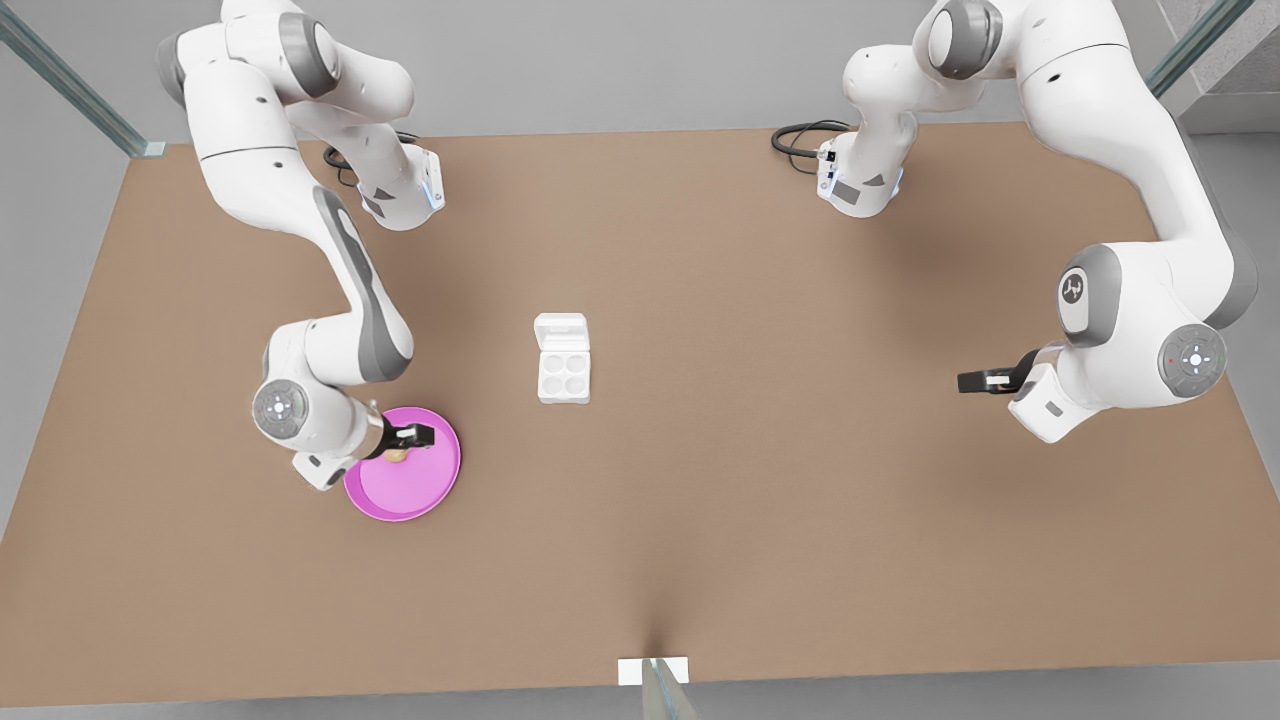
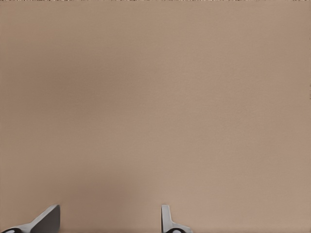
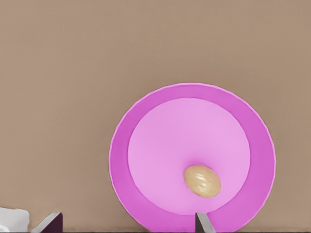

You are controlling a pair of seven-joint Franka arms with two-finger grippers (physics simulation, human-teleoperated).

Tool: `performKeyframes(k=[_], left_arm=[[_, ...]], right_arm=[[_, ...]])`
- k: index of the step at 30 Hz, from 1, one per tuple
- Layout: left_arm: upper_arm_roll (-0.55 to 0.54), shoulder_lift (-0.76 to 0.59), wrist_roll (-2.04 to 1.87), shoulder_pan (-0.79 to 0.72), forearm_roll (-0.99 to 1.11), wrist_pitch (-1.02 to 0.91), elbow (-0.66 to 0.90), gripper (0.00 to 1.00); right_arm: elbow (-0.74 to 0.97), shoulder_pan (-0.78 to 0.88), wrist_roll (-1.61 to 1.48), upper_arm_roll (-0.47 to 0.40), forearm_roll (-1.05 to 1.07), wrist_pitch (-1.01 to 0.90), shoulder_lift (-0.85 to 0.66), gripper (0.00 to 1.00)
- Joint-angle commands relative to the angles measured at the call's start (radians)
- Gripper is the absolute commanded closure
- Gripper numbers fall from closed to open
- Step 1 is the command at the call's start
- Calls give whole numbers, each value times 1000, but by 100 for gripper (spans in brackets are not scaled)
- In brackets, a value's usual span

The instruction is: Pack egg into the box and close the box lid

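the egg (image 3: 202,180) lies on its side on the pink plate (image 3: 160,145), on the flat inner part and off centre. in the right wrist view it sits well ahead of the two fingertips (image 3: 203,223), nearer to one of them than to the other, and touches neither; the jaws stand wide apart with nothing between them. in the front view the egg (image 1: 397,456) shows as a small tan spot just under the right gripper (image 1: 418,436), which hangs over the plate's (image 1: 420,495) upper part, at the front view's left.

the plate rests on the brown table (image 1: 760,480). the box (image 1: 563,373) sits on the table near the middle, well apart from the plate, toward the front view's right of it. its four round wells are bare. the box lid (image 1: 561,331) stands open, tilted up, on the far side of the welled half, joined to it along one edge. a white corner of the box (image 3: 12,219) shows at the edge of the right wrist view.

the left gripper (image 1: 975,381) waits above bare table at the front view's right, well away from the box and the plate. in the left wrist view its fingertips (image 2: 47,219) stand wide apart over plain table (image 2: 155,107), gripping nothing.
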Motion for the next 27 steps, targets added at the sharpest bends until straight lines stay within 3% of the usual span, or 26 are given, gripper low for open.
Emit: performKeyframes(k=[1,22,24,27], left_arm=[[0,0,0,0,0,-1,0,0],[0,15,3,0,5,2,6,0],[2,15,5,0,5,4,6,0],[2,15,2,0,3,4,6,0]], right_arm=[[-10,0,0,0,-2,-1,0,0],[-83,-74,-179,-12,-123,187,196,0],[-84,-84,-178,-12,-126,191,190,2],[-84,-84,-178,-12,-126,187,181,23]])
